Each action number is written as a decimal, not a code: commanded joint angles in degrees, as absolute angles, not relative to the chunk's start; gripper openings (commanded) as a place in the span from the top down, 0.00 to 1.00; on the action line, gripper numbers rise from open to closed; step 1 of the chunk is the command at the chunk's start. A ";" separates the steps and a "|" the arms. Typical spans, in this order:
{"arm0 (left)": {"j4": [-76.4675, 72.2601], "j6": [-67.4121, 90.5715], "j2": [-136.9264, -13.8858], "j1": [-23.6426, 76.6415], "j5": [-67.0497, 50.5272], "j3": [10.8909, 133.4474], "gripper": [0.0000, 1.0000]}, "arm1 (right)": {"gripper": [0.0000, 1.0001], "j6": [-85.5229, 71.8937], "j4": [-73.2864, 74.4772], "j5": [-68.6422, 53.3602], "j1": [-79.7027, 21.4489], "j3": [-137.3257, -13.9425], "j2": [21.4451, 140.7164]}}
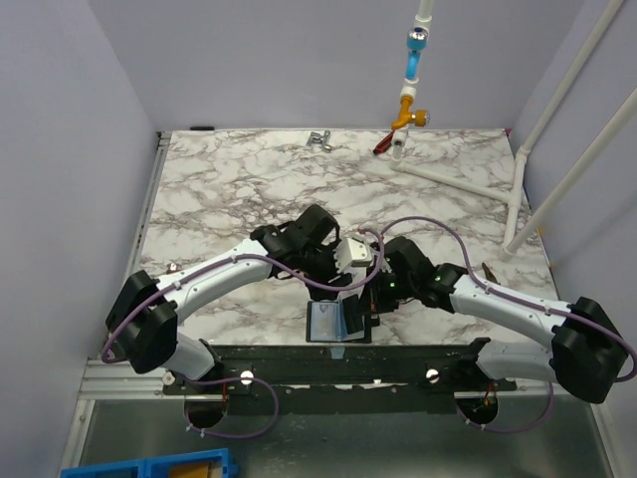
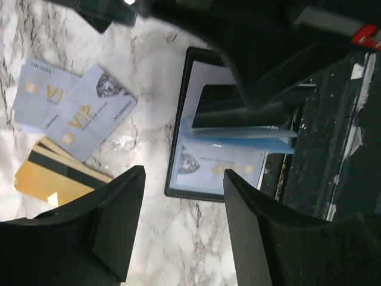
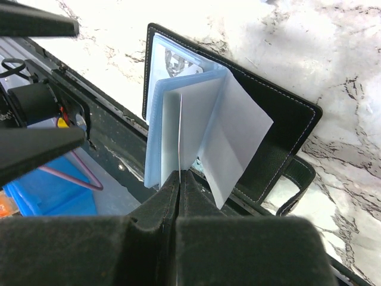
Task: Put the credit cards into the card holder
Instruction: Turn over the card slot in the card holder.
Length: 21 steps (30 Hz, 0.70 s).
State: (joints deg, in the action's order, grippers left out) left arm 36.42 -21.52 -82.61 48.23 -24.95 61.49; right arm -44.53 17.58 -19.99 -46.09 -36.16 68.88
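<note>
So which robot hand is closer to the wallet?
Right. The right gripper is shut on a plastic page of the wallet. The left gripper hangs open higher up, over the wallet's edge, touching nothing.

Left arm (image 1: pixel 214 277): bent inward, toward centre.
Left gripper (image 2: pixel 183 179): jaws apart, pointing down.
Right arm (image 1: pixel 508 304): bent inward, low.
Right gripper (image 3: pixel 180 179): pinched on a holder (image 3: pixel 286 119) leaf.

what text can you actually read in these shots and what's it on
"VIP": top grey card.
"VI": grey card beneath it, the rest covered.
Small print on both, and on the card in the card holder: too blurred.
Gold card: no text readable.
</note>
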 commanded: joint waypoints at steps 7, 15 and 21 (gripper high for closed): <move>33.93 -20.92 -87.11 52.01 -24.76 60.36 0.43 | 0.99 -44.92 14.79 -21.25 -46.36 -35.43 70.50; 32.47 -21.12 -87.27 52.82 -22.07 58.61 0.44 | 0.99 -45.26 14.88 -21.02 -46.32 -34.46 70.05; 30.45 -22.12 -88.17 53.39 -18.58 56.10 0.44 | 0.99 -44.15 21.53 -16.14 -46.32 -35.78 66.95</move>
